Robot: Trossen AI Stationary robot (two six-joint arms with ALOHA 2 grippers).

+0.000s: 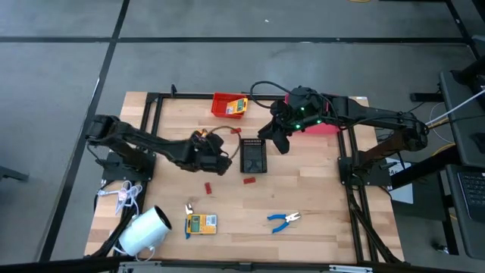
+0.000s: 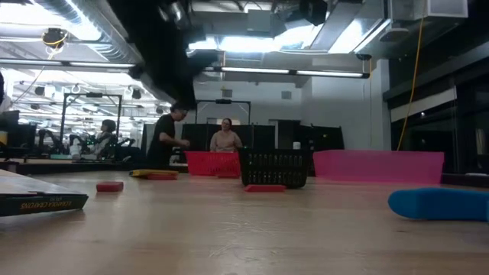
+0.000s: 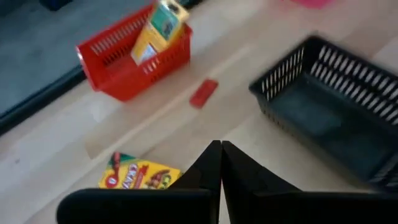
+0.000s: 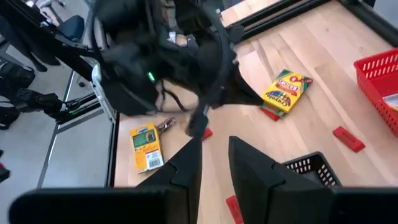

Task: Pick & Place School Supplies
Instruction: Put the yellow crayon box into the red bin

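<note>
The left pincer (image 1: pixel 221 161) hangs over the middle of the table (image 1: pixel 318 201), just left of the black basket (image 1: pixel 253 158). Its two fingers (image 3: pixel 211 167) press together with nothing between them. Right below it, a yellow crayon box (image 3: pixel 140 174) lies flat on the wood; the right wrist view shows the same crayon box (image 4: pixel 285 90) beside that arm, with a red piece tucked at its edge.

The right pincer (image 1: pixel 279 139) hovers over the upper right corner of the black basket, its fingers (image 4: pixel 186 163) a narrow gap apart and holding nothing.

At the far edge of the table stands a red basket (image 1: pixel 228 105), and a second yellow-and-green box (image 3: pixel 157 30) leans upright inside it. Between the red basket and the black one lies a small red piece (image 3: pixel 203 93). Another red piece (image 1: pixel 249 180) lies just in front of the black basket, and a third (image 1: pixel 209 187) lies farther to the left.

Near the front edge, a third printed box (image 1: pixel 202 223) lies flat with a small pair of pliers (image 1: pixel 189 208) touching its left end. Blue-handled pliers (image 1: pixel 283 220) lie well to its right. A white roll (image 1: pixel 144 230) sits at the front left corner, with a white cord bundle (image 1: pixel 126 196) beside it. A pink tray (image 1: pixel 322 127) lies under the right arm.
</note>
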